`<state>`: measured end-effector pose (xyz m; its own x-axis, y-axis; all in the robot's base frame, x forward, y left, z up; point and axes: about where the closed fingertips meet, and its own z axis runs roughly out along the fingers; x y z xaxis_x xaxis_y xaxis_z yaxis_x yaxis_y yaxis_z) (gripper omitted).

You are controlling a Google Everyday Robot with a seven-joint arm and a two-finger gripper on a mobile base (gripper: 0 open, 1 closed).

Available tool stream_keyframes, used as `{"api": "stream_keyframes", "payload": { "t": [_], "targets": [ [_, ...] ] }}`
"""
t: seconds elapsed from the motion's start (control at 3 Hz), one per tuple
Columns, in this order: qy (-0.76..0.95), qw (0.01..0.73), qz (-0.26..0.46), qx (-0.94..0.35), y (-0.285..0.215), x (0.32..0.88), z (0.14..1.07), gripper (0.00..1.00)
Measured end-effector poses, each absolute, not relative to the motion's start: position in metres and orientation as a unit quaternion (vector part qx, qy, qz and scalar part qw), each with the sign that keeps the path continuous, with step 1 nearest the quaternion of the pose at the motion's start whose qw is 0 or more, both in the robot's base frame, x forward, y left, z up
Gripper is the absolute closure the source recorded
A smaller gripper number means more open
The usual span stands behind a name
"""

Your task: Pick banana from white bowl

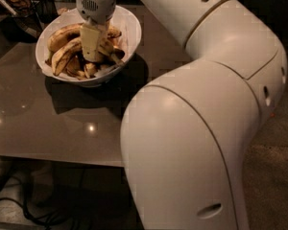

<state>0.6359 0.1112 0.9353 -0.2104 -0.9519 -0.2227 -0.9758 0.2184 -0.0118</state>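
Observation:
The white bowl (132, 28) stands on the dark table at the upper left. It holds several bananas. The long curved yellow banana (63, 57) with brown blotches lies along the bowl's left side, below another long, browner banana (62, 34). Short banana pieces (89, 70) lie at the bottom. My gripper (93, 51) reaches straight down into the middle of the bowl, right of the curved banana and among the fruit. Its tip shows in front of the bananas.
The glossy brown table (48, 123) runs to a front edge near the bottom left. My large white arm (197, 128) fills the right half of the view. Dark clutter (19, 4) sits at the back left. Cables (19, 205) lie on the floor.

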Motion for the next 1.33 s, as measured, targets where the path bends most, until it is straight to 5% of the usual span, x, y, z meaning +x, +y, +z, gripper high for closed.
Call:
{"api": "stream_keyframes", "payload": {
  "t": [0.67,1.33],
  "targets": [
    [0.775,0.091,0.066,-0.622,0.111,0.636,0.935,0.95],
    [0.767,0.129,0.064,-0.626,0.112,0.624,0.951,1.00]
  ]
}}
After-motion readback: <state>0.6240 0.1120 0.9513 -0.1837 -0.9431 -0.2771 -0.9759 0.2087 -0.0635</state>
